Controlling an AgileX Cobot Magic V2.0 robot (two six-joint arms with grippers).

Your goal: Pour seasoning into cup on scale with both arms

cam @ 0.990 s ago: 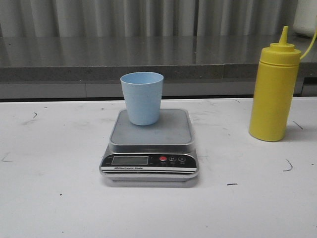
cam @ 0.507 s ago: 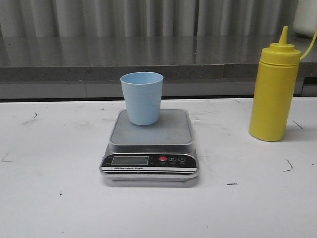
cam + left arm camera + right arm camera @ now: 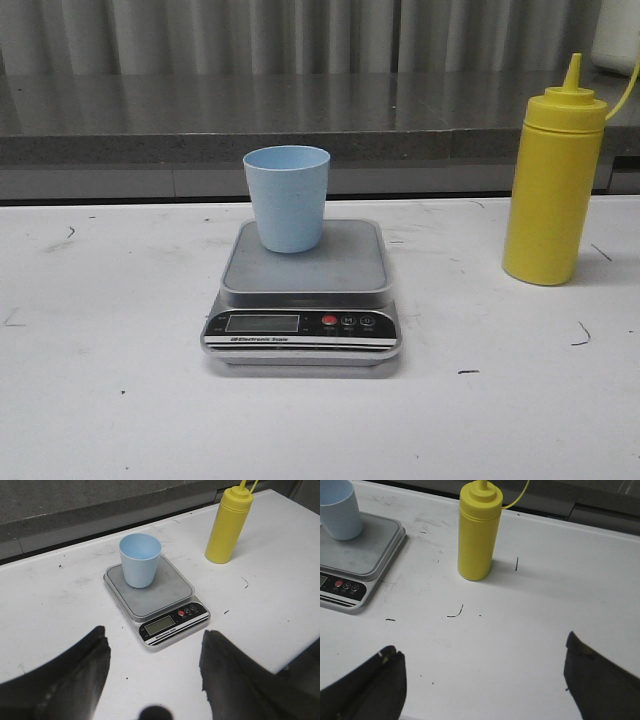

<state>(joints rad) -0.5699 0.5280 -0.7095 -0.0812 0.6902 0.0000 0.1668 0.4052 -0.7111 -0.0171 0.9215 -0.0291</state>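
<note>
The pale blue cup [image 3: 287,198] stands upright on the back of the scale's silver platform [image 3: 310,270] in the middle of the table. The yellow seasoning bottle [image 3: 553,180] stands upright on the table to the right of the scale, its cap strap arching off to the right. Neither gripper shows in the front view. In the left wrist view my left gripper [image 3: 154,652] is open and empty, high above the table, with the scale [image 3: 165,602], cup [image 3: 139,560] and bottle [image 3: 229,525] ahead. In the right wrist view my right gripper [image 3: 482,657] is open and empty, short of the bottle [image 3: 477,532].
A grey stone ledge [image 3: 300,120] with a metal wall behind runs along the table's far edge. The white table [image 3: 110,330] carries small dark scuff marks. The scale's corner [image 3: 350,565] and the cup [image 3: 339,507] show at the edge of the right wrist view.
</note>
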